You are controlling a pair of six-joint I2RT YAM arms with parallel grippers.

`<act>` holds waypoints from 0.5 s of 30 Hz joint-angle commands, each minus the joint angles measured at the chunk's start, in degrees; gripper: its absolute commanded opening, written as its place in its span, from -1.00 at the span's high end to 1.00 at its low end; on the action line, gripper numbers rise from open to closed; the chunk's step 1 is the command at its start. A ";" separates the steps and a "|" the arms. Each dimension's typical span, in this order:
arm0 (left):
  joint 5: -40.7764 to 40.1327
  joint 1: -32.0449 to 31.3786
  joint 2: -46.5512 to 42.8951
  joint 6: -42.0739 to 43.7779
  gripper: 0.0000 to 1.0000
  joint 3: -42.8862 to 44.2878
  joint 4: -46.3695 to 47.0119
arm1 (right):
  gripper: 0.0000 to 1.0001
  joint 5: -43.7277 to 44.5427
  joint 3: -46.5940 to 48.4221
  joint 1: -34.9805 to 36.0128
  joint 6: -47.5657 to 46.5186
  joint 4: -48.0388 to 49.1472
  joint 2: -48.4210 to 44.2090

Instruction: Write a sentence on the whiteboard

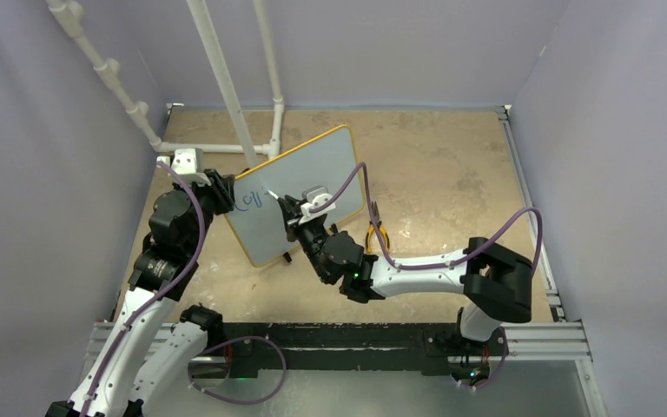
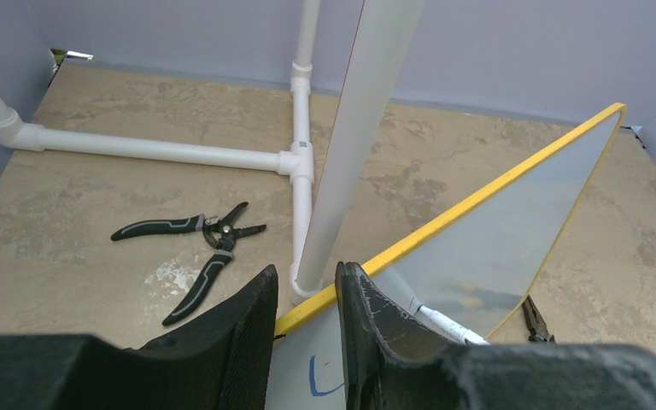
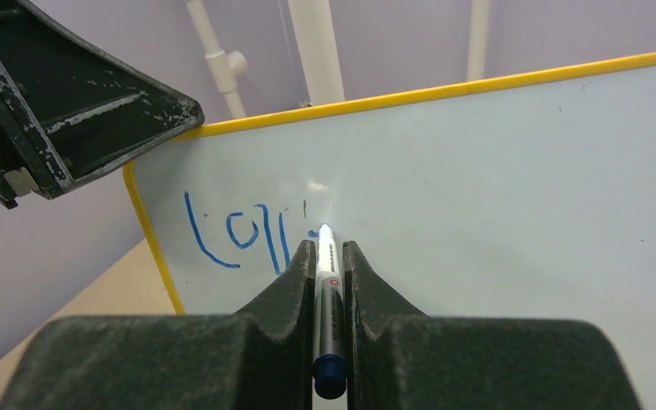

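The right gripper (image 3: 329,256) has its black fingers closed on a white-barrelled, blue-ended marker (image 3: 325,290), whose tip meets the pale, yellow-framed rectangular whiteboard (image 3: 521,196) just ahead of them. Left of the tip sit blue handwritten strokes (image 3: 237,235) (roughly "lov"). The left gripper (image 2: 305,299) pinches the whiteboard's yellow edge between its fingers.

- Soft, even overhead light is filling all three views; shadows are showing only faintly.
- A small white glare is shining on the whiteboard (image 3: 478,196), centre-left in the right wrist view.
- Both wrist views are softening slightly along the bottom.
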 commanded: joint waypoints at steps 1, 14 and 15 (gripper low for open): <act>1.40 0.42 0.10 -0.73 0.39 -1.38 0.14 | 1.00 1.53 2.68 -0.63 -2.65 4.25 -0.64; 1.72 0.60 0.10 -0.70 0.39 -1.38 0.31 | 1.00 -0.60 3.92 -0.56 -2.44 4.06 1.23; 1.80 0.67 0.10 -0.72 0.39 -1.38 0.36 | 1.00 -0.73 3.76 -0.52 -1.97 3.72 1.16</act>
